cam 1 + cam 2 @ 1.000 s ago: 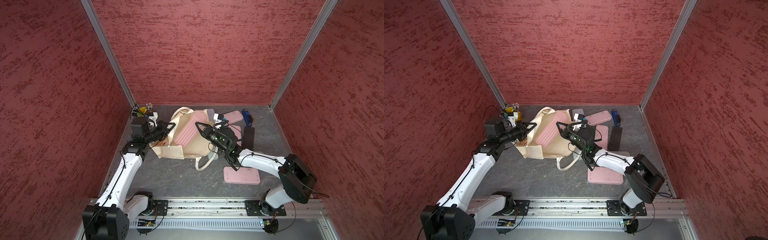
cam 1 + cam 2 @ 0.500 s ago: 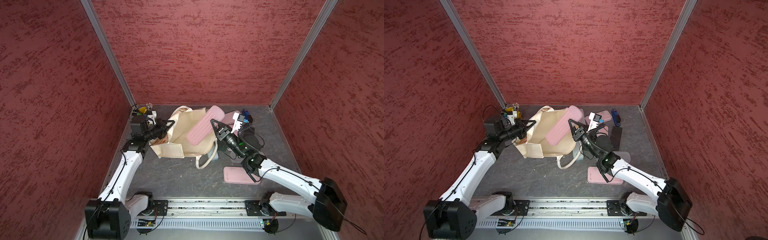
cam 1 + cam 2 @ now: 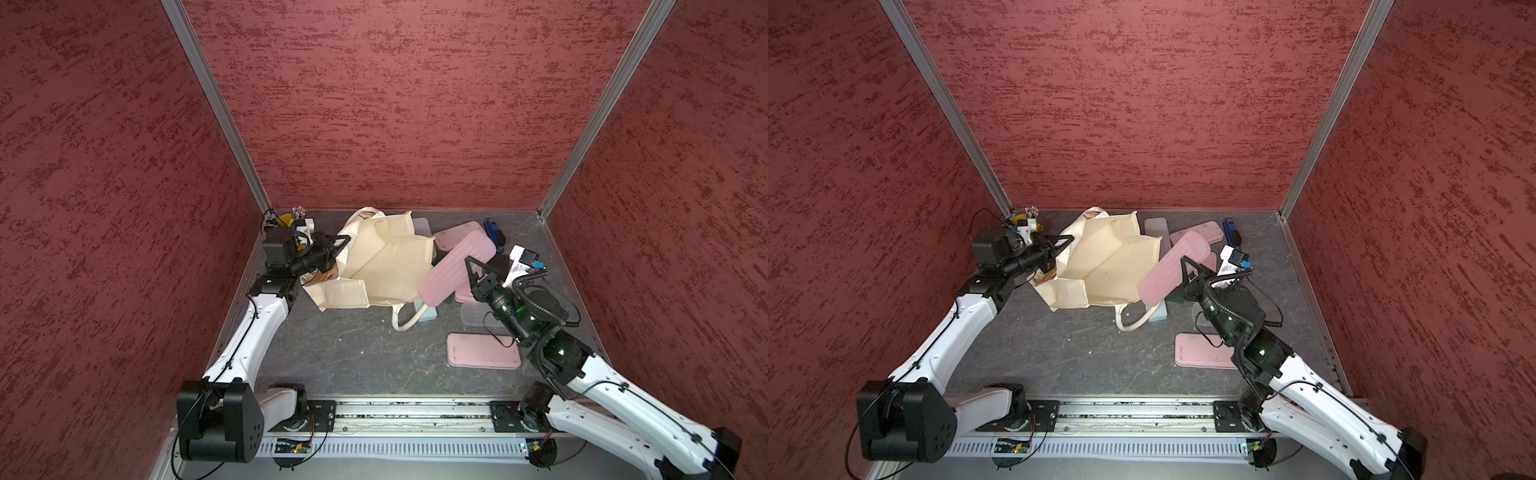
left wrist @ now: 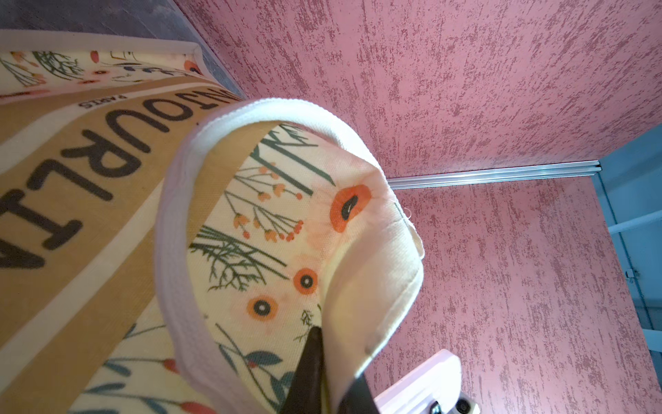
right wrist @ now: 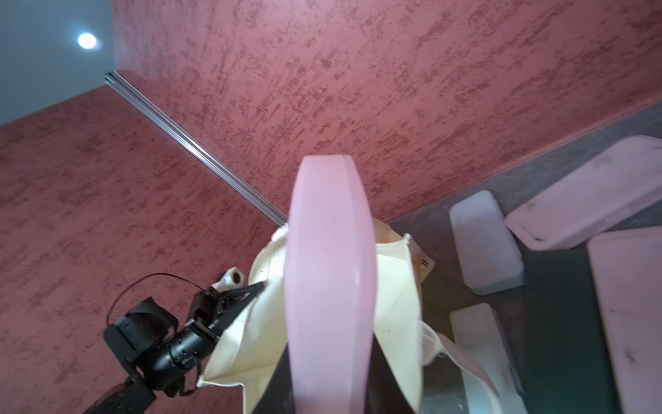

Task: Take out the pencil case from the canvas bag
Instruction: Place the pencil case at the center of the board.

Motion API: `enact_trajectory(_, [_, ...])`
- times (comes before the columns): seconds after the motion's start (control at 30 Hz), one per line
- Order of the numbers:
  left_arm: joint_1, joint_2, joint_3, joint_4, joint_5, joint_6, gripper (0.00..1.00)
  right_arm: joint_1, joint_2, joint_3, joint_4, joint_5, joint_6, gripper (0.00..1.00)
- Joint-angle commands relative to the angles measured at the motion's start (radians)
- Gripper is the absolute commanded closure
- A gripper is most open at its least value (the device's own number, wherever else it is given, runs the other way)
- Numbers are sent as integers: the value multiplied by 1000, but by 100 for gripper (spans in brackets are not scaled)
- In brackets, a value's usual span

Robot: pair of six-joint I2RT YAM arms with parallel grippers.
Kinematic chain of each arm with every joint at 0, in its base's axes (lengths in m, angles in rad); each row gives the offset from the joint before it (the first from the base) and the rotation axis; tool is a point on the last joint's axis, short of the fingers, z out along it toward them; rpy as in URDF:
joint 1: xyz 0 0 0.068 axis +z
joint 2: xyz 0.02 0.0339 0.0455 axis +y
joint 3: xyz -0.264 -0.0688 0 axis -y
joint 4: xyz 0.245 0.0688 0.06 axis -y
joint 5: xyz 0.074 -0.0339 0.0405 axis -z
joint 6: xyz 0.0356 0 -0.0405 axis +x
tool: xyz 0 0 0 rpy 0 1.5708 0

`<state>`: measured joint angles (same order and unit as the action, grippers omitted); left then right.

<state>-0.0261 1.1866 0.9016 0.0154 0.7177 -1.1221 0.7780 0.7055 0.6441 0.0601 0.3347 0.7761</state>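
Both arms reach forward, the left end effector (image 3: 345,240) pinched shut, the right end effector (image 3: 468,266) clamped partway.

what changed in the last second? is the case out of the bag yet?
The right gripper, shut on the pink pencil case, drew it up out of the canvas bag and off to the robot's right; it is now held tilted at the bag's side edge. Unchanged: the left gripper stays clamped on the bag's rim, and the flat pink case nearer the rail has not moved.
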Motion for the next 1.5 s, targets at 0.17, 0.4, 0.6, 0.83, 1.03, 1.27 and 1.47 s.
enact_trajectory(0.17, [5,11,6,33,-1,-10,99,1,-16,-138,-258,23,225,100])
enact_trajectory(0.4, [2,-2,6,23,0,-8,99,-1,175,-250,-115,-97,389,100])
enact_trajectory(0.6, [1,-19,2,-2,-1,1,99,-18,312,-316,8,-175,469,100])
enact_trajectory(0.83, [1,-31,-1,-11,-3,2,99,-35,375,-299,18,-212,459,77])
enact_trajectory(1.03, [0,-35,1,-15,-7,4,98,-37,320,-311,-81,-169,500,58])
enact_trajectory(1.27, [-6,-18,0,-8,0,-2,98,-39,278,-284,-154,-135,488,44])
enact_trajectory(1.47, [-20,-5,30,-38,-3,26,98,-38,241,-202,-164,-124,323,43])
